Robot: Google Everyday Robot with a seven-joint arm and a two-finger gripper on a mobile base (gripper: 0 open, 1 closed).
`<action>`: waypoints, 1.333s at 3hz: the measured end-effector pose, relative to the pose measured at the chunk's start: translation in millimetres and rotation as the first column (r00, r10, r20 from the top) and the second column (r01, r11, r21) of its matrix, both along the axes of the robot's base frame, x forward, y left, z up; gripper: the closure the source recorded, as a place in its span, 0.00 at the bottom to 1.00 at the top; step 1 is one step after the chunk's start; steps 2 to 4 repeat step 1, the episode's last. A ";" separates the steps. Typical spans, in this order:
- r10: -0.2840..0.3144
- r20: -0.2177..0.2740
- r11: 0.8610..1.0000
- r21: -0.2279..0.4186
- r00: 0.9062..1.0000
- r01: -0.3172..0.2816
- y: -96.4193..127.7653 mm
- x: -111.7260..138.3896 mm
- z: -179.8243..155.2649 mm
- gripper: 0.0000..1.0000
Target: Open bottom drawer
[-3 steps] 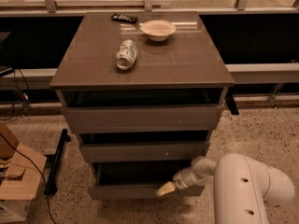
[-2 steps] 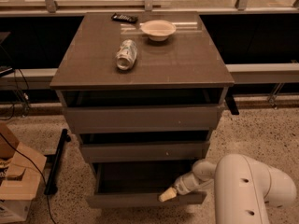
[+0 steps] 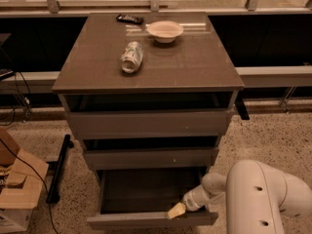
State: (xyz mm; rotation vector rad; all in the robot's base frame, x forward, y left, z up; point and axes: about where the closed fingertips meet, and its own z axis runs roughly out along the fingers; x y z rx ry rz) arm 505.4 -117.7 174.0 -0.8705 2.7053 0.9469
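Gripper (image 3: 176,211) sits low in the view at about five o'clock, its pale yellowish tip resting at the top edge of the bottom drawer (image 3: 146,221), toward that front's right end; whether it is clenched or released I cannot tell. Its white arm (image 3: 263,199) bulks in from the four o'clock corner. That bottom drawer stands pulled out at six o'clock, its flat front well forward of the fronts above and its dark inside open to view. The middle drawer (image 3: 151,158) and the top drawer (image 3: 146,125) are stacked above it, each showing a dark gap over its front. On the cabinet top (image 3: 195,67), a crushed can (image 3: 131,57) lies on its side toward eleven o'clock, a pale bowl (image 3: 165,31) stands near twelve, and a small dark object (image 3: 129,19) lies just beyond the can. A cardboard box (image 3: 17,199) sits on the speckled floor at eight o'clock.
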 end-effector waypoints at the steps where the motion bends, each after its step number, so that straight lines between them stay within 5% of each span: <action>1: 0.002 -0.003 1.000 0.002 1.000 -0.002 1.6 -1.5 -1.2 0.00; 4: 0.002 -0.003 1.000 0.002 1.000 -0.002 1.6 -1.5 -1.2 0.00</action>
